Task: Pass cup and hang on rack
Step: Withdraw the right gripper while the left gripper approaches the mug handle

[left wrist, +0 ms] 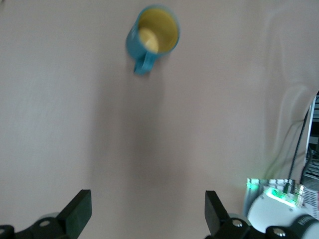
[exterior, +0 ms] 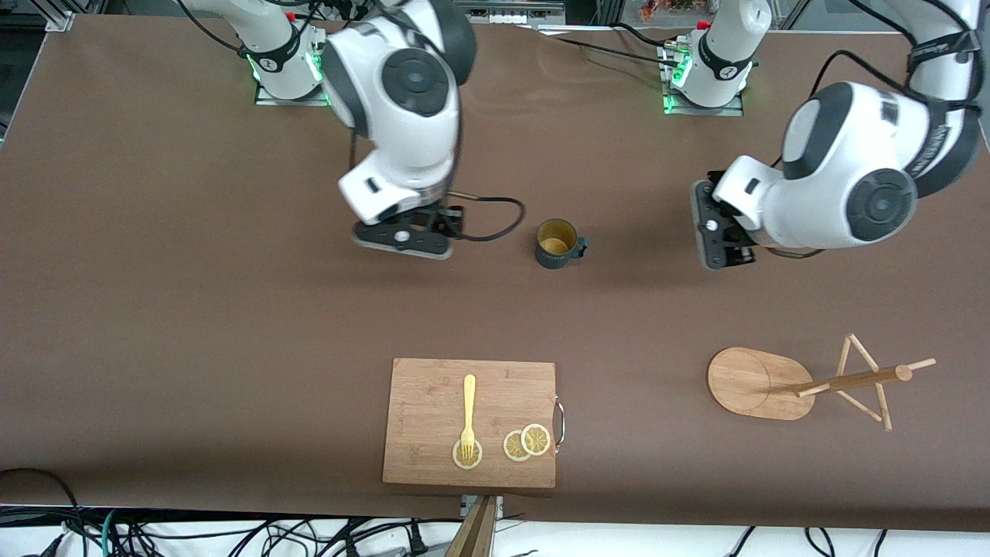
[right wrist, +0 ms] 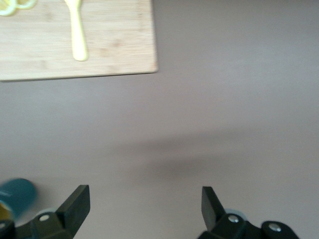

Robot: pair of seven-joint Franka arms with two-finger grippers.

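Note:
The dark teal cup point(exterior: 557, 244) stands upright on the brown table between the two grippers, yellowish inside, its handle toward the left arm's end. Nothing holds it. My right gripper point(exterior: 406, 238) hangs over bare table beside the cup, toward the right arm's end; in the right wrist view the gripper point(right wrist: 143, 196) is open and empty, with the cup point(right wrist: 17, 196) at the picture's edge. My left gripper point(exterior: 715, 236) hangs over the table toward the left arm's end. Its own view shows the gripper point(left wrist: 148, 204) open, apart from the cup point(left wrist: 152, 37). The bamboo rack point(exterior: 754, 383) is nearer the front camera.
A wooden cutting board point(exterior: 433, 387) lies near the table's front edge with a yellow fork point(exterior: 468, 414) and lemon slices point(exterior: 526, 442) on it. A black cable point(exterior: 503, 216) loops from the right wrist toward the cup.

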